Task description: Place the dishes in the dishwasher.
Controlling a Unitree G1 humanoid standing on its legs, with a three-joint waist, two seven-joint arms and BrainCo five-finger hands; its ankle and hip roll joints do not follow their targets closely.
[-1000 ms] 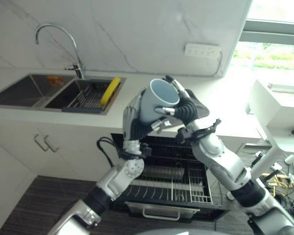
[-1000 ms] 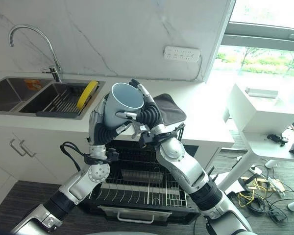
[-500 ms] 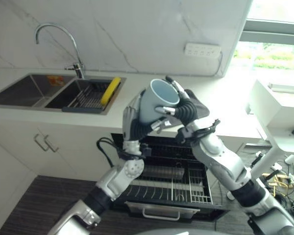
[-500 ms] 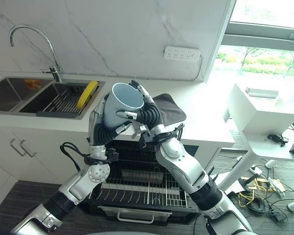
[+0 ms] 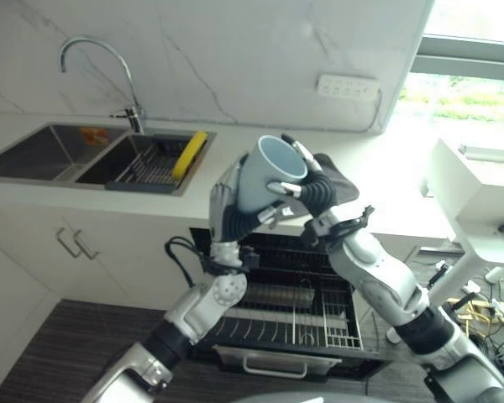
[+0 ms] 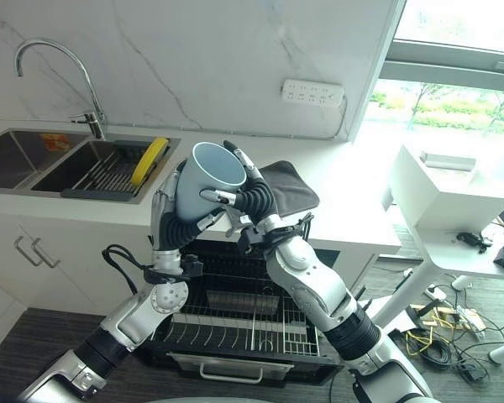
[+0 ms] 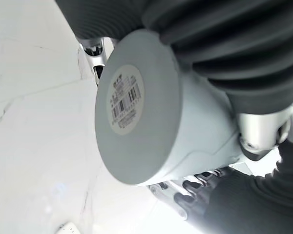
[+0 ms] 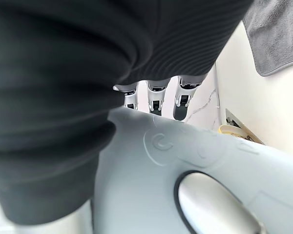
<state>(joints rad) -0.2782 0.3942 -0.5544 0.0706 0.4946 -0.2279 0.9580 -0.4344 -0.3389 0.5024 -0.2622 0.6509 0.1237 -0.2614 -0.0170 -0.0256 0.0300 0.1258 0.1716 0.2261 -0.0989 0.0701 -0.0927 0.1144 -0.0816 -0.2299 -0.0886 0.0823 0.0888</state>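
Now both my left robot hand [image 5: 228, 210] and right robot hand [image 5: 311, 191] clasp the mug [image 5: 267, 180], steadying it above the open dishwasher [image 5: 286, 311] for loading.

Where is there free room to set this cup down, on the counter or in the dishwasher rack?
Both the left hand and the right hand hold the cup above the open dishwasher rack. The rack's front tine rows look bare; a dish sits further back. The counter is bare between the grey cloth and the window. The sink basket holds a yellow plate.
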